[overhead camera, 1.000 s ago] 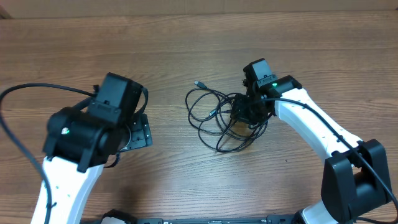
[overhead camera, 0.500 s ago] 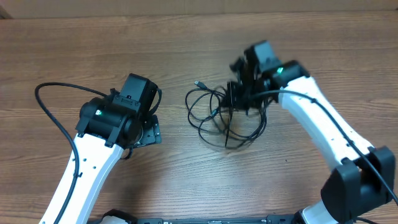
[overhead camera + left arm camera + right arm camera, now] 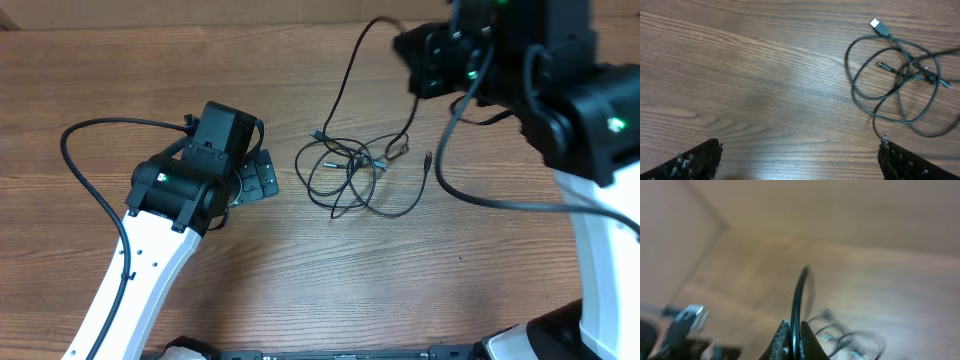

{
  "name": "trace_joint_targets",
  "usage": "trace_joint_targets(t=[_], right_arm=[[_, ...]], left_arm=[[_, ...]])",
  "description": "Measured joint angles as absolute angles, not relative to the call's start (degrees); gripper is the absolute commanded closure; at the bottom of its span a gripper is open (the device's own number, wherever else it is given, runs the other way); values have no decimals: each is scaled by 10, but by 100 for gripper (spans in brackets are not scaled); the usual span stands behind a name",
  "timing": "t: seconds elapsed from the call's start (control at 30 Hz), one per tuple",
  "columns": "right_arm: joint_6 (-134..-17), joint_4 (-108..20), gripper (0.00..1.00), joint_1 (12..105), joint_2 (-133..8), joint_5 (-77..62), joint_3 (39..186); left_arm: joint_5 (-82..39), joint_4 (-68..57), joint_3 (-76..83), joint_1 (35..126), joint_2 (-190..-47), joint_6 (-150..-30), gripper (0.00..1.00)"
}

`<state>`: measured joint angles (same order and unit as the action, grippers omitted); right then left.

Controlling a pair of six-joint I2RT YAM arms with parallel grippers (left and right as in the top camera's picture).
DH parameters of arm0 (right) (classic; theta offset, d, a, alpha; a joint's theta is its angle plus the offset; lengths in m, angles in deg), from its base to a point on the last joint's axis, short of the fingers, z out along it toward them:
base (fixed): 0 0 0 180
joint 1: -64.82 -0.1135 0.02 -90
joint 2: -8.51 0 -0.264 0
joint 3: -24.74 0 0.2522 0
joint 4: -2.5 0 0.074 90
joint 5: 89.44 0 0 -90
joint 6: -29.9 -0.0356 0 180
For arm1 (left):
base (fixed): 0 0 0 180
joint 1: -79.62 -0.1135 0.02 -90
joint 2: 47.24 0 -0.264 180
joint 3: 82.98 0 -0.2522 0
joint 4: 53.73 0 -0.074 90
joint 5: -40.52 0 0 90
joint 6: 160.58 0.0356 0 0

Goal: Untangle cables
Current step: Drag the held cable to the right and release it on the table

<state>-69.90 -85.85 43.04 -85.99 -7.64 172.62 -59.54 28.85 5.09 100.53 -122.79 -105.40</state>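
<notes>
Overhead: shows right gripper (image 3: 415, 55) newly hoisted to upper right, drawing one strand up off the cables (image 3: 350, 175) at centre; left gripper (image 3: 258, 180) nudged closer beside them.
Left wrist: shows fingers (image 3: 690, 160) spread wide, nothing held, cables at upper right.
Right wrist: shows jaws clenched on that strand at bottom centre; probably starts loosening the tangle.

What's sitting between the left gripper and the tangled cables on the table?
Nothing: in the left wrist view, only bare table separates the open left gripper from the cables.

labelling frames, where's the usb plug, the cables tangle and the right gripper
usb plug (image 3: 880, 26), left wrist view, silver tip
cables (image 3: 368, 160), overhead view, knotted middle
right gripper (image 3: 794, 332), right wrist view, between its fingertips
</notes>
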Motion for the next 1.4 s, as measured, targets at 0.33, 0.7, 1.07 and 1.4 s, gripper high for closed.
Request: trace_joint_targets(t=[0.33,0.7,1.07,1.4], right_arm=[[-693,-752,96,475,-857,193,1744],[-698,-664,96,684,-823,283,1744],[-708,-754,96,825,-822,258,1748],[-739,-980,96,828,-949,234,1754]], left_arm=[[-582,284,51,1005,-1241,-1054,0],[-576,285,51,1005,-1249,-1054,0],[-576,285,51,1005,-1249,-1054,1],[-574,286,51,1005,-1249,-1054,1]])
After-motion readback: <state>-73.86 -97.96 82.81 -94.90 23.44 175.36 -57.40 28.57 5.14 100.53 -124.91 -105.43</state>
